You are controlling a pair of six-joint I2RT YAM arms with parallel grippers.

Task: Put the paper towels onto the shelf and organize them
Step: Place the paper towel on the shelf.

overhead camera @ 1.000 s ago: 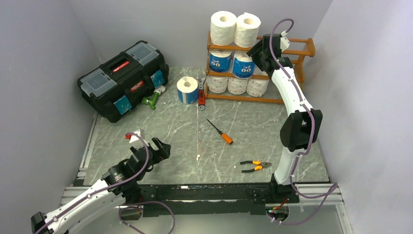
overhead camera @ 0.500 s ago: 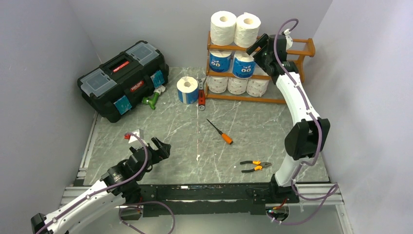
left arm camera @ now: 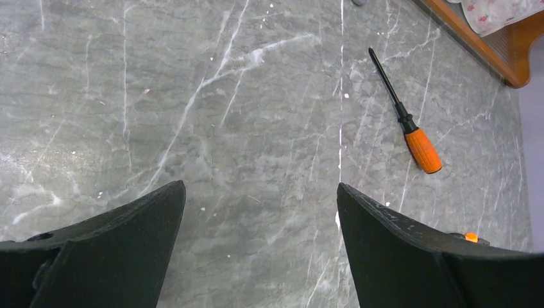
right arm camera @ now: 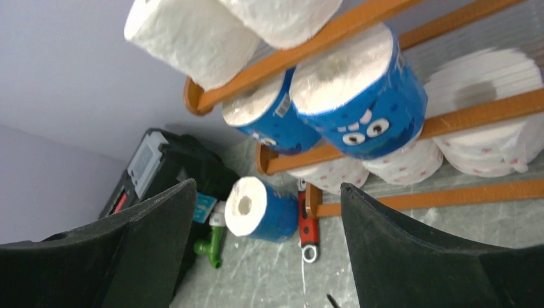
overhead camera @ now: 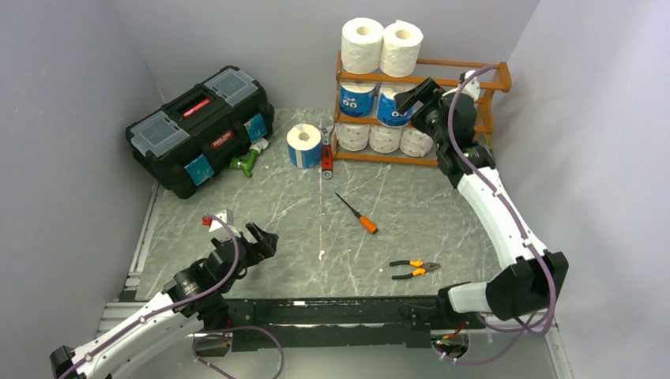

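Note:
The wooden shelf point(overhead camera: 387, 158) stands at the back. It holds two white paper towels point(overhead camera: 362, 35) on top, two blue ones point(overhead camera: 357, 99) on the middle tier and three white ones point(overhead camera: 385, 139) at the bottom. One blue roll point(overhead camera: 304, 146) lies on the table left of the shelf; it also shows in the right wrist view point(right arm camera: 266, 208). My right gripper point(overhead camera: 411, 96) is open and empty in front of the middle tier, close to the right blue roll point(right arm camera: 365, 102). My left gripper point(overhead camera: 257, 241) is open and empty low over the table at the front left.
A black toolbox point(overhead camera: 201, 126) stands at the back left, with a green pipe fitting point(overhead camera: 246, 162) beside it. A red tool point(overhead camera: 326, 158) lies by the shelf's left leg. An orange-handled screwdriver point(overhead camera: 357, 215) and pliers point(overhead camera: 415, 269) lie mid-table.
My right arm has stretched out to the right and its gripper has risen to the front of the middle tier. The left arm has not moved.

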